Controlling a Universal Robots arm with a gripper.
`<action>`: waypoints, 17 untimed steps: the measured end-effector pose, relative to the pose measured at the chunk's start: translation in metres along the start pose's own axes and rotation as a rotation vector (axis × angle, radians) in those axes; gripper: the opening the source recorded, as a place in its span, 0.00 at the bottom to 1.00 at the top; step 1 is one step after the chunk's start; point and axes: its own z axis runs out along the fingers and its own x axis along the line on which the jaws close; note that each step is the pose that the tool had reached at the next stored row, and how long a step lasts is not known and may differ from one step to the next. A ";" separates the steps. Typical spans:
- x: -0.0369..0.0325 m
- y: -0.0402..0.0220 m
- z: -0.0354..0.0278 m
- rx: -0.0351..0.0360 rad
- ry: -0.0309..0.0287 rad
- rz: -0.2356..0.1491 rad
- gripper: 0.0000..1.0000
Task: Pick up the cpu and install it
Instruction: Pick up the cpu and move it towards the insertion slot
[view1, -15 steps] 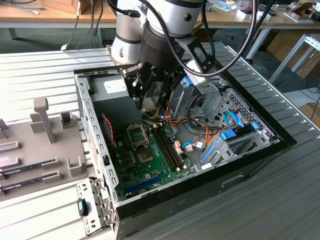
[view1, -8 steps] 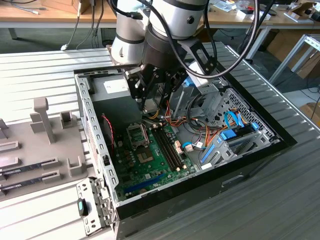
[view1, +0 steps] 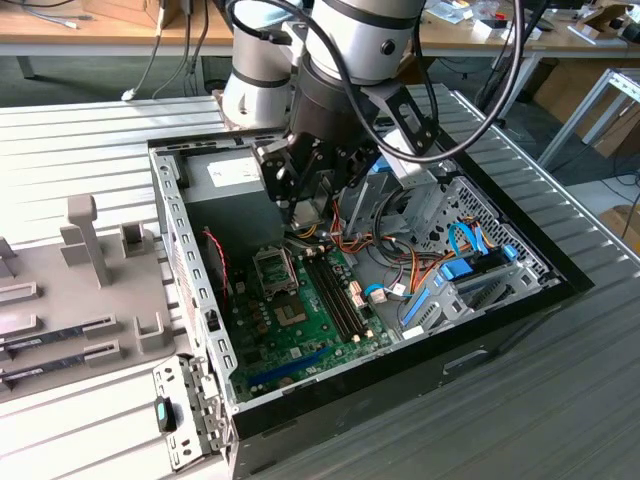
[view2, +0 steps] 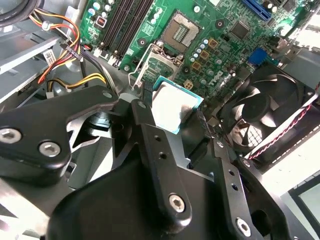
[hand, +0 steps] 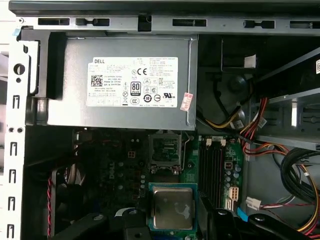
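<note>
The cpu (view2: 172, 107), a small square chip with a silvery top and a thin teal rim, is held in my gripper (view2: 172, 120), which is shut on its opposite edges. In the first wrist view the cpu (hand: 171, 207) hangs over the motherboard, a short way from the open black socket (hand: 166, 150). The second wrist view shows the socket (view2: 182, 32) with its metal frame lifted and its lever released. Seen from outside, my gripper (view1: 300, 215) reaches down into the open computer case, above and just behind the socket (view1: 275, 268).
The grey power-supply box (hand: 120, 82) stands close behind the socket. Memory slots (view1: 335, 290) and bundles of coloured cables (hand: 250, 130) lie beside it. A black fan (view2: 265, 110) sits at the case wall. A grey fixture tray (view1: 90, 270) lies outside the case at the exterior view's left.
</note>
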 end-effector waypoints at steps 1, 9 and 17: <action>-0.0002 -0.0001 0.0002 0.0000 0.0000 0.000 0.47; -0.0029 -0.0025 0.0037 0.0004 0.0000 0.000 0.47; -0.0063 -0.0051 0.0078 0.0008 0.0001 0.000 0.47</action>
